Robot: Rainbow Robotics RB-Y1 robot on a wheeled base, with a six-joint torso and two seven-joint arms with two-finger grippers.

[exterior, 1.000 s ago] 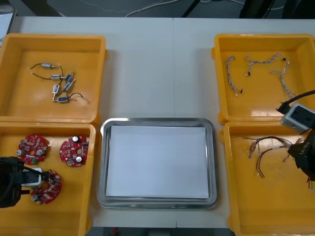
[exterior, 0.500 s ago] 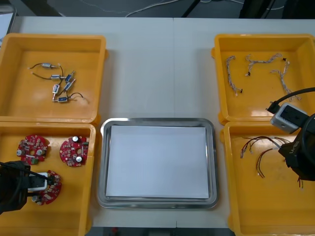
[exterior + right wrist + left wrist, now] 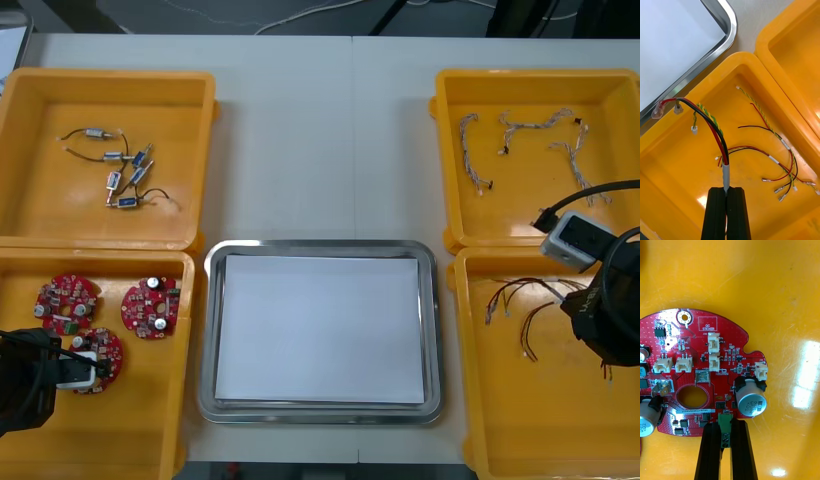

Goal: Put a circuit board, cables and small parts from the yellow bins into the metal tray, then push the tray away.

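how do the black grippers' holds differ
Left gripper: shut on a round red circuit board by its green connector, over the near left yellow bin. Right gripper: shut on a red, black and yellow cable by its grey sleeve, over the near right yellow bin. Both are shut.

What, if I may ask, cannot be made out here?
Left wrist view: circuit board in the left gripper, cut off by the picture's edge.
Front view: right gripper's hold on its cable, hidden under the wrist.
Front view: small metal parts, too small to identify.

Front steep overhead; wrists close over bins [image 3: 140, 425]
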